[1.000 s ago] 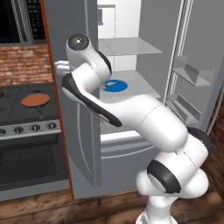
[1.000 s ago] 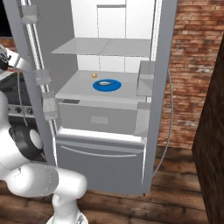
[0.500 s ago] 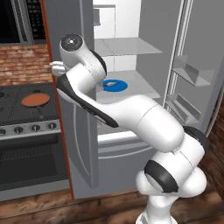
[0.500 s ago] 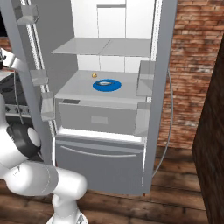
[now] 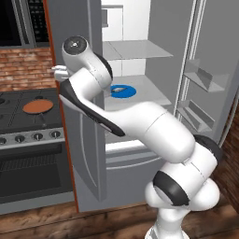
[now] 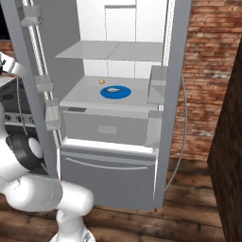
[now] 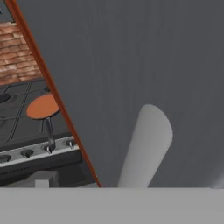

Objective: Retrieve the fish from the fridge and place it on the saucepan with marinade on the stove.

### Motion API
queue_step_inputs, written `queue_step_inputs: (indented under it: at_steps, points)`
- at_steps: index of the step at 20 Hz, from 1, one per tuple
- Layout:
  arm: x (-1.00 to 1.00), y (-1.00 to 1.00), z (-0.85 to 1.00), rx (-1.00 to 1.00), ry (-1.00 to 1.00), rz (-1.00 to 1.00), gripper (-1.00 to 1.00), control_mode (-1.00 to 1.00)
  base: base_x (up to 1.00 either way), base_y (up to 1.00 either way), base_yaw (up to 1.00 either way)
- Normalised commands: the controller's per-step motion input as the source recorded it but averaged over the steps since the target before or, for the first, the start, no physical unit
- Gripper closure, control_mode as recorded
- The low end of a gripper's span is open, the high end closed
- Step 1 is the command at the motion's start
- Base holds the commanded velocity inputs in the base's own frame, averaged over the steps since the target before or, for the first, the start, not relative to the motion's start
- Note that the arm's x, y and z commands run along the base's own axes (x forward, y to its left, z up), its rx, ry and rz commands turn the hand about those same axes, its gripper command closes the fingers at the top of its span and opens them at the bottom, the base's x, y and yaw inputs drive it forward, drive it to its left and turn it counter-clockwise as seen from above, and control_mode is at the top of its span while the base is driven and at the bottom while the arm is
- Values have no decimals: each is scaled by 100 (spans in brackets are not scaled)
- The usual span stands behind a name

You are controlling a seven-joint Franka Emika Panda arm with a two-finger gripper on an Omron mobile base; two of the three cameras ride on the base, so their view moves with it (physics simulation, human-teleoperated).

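Observation:
The fridge [image 5: 154, 28] stands with both doors swung open. On its middle shelf the small grey fish [image 5: 120, 88] [image 6: 114, 89] lies on a blue plate [image 5: 126, 93] [image 6: 116, 92]. Left of the fridge is the stove [image 5: 18, 122] [image 7: 26, 127], and on it sits the saucepan [image 5: 38, 107] [image 7: 42, 106] with its flat reddish-brown marinade. My gripper [image 5: 56, 73] is on the outer side of the left door, above the stove's right edge and far from the fish. Its jaws are too small to read there. In the hand view the door's grey face [image 7: 153, 52] and its long handle [image 7: 148, 146] are close.
A tiny yellow-orange lump [image 6: 101, 81] lies on the shelf behind the plate. The left door [image 5: 81, 140] stands between the stove and the fridge's inside. Door bins [image 5: 198, 79] line the right door. A brick wall [image 6: 208, 71] is to the right.
The arm's upper joint and the hand have shifted a little to the left along the left door. The fish, the plate and the saucepan have not moved.

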Motion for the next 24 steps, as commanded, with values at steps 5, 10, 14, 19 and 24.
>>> queue_step_inputs:
  at_steps: [5,10,14,19,24]
  points:
    - [-25,0,0,0,0,0,-100,-100,0,0,0]
    - [-46,-9,2,0,0,0,-100,-100,0,0,0]
    - [-51,-31,11,0,0,0,-100,-100,0,0,0]
    - [-37,-45,18,0,0,0,-100,-100,0,0,0]
    - [-28,-61,8,0,0,5,-100,-100,0,0,0]
